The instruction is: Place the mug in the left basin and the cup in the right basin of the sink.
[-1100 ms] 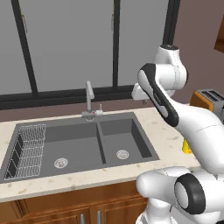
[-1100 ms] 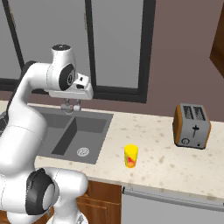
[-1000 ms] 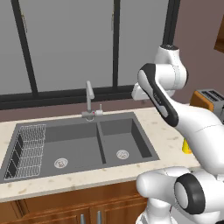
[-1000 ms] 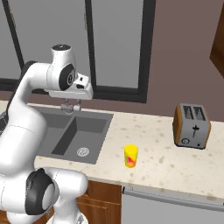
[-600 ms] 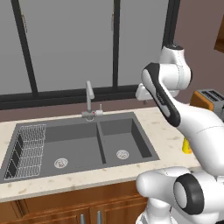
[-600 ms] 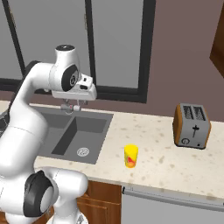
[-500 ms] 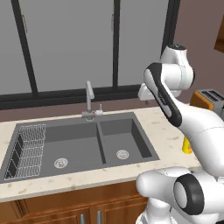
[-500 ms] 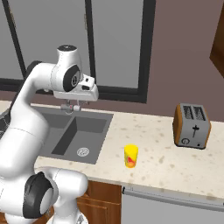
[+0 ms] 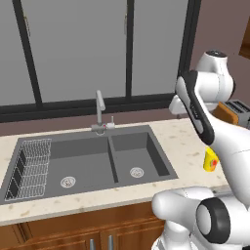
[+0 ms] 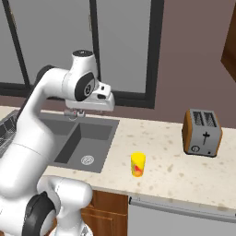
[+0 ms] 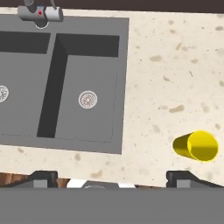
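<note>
The tool (image 11: pixel 111 177) has sunk slightly and shifted right, fingers spread wide; yellow cup (image 11: pixel 196 146) stands upright on open bench (image 11: pixel 175 65).

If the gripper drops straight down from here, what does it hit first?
Most likely the right edge of the right basin, though depth is unclear; the open gripper holds nothing.

Matt grey sink (image 9: pixel 93 161), speckled stone counter (image 11: pixel 175 78)

Below me, the yellow cup (image 11: pixel 196 146) stands on the counter (image 11: pixel 175 78), well right of the right basin (image 11: pixel 87 98).
</note>
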